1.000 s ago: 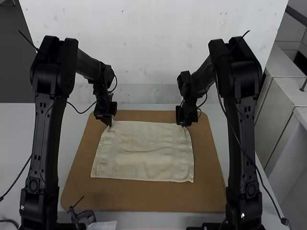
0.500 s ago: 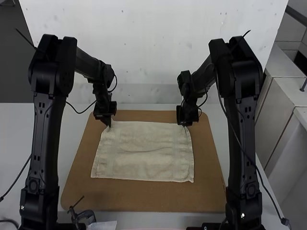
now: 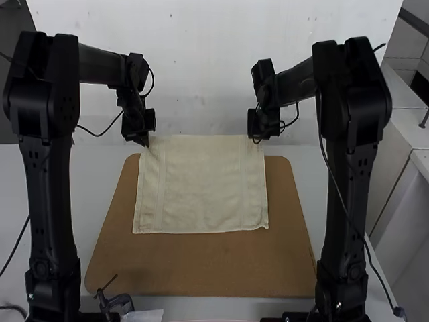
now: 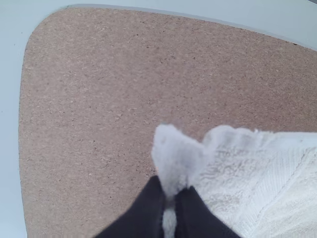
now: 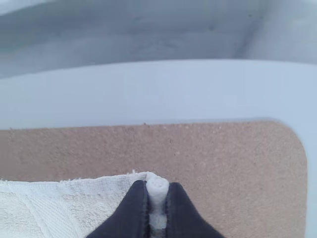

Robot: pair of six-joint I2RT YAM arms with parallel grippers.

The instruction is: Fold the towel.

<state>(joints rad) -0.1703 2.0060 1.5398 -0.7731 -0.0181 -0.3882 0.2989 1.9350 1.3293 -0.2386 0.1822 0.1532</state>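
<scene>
Brown board lies under the towel, a clamp nearby.

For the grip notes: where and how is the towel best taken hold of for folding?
The towel is probably best pinched from above at its two far corners, as the left claw and right claw do. It is spread in a roughly rectangular shape, its far edge stretched between those corners, which should help it fold evenly.
</scene>
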